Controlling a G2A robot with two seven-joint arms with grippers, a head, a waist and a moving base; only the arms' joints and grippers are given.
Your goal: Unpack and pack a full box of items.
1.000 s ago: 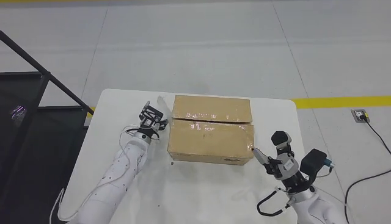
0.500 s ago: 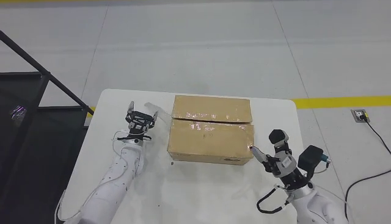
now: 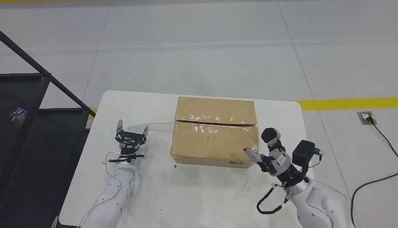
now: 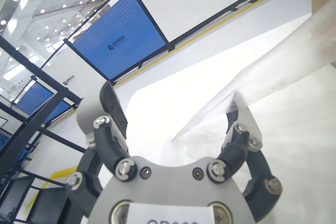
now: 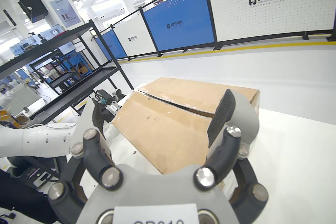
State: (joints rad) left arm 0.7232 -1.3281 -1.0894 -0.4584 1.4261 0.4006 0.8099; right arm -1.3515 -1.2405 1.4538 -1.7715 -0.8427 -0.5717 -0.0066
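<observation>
Sitting closed on table (image 3: 186,191), cardboard box (image 3: 214,135)

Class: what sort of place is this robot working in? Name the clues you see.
Most likely a factory or warehouse hall: a pale painted floor with yellow lines, blue and white partition panels fencing the area, and black metal racks beside the table.

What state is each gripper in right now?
Left gripper: open, translucent tape strip against one finger.
Right gripper: open, empty, at the brown cardboard box's corner.
</observation>
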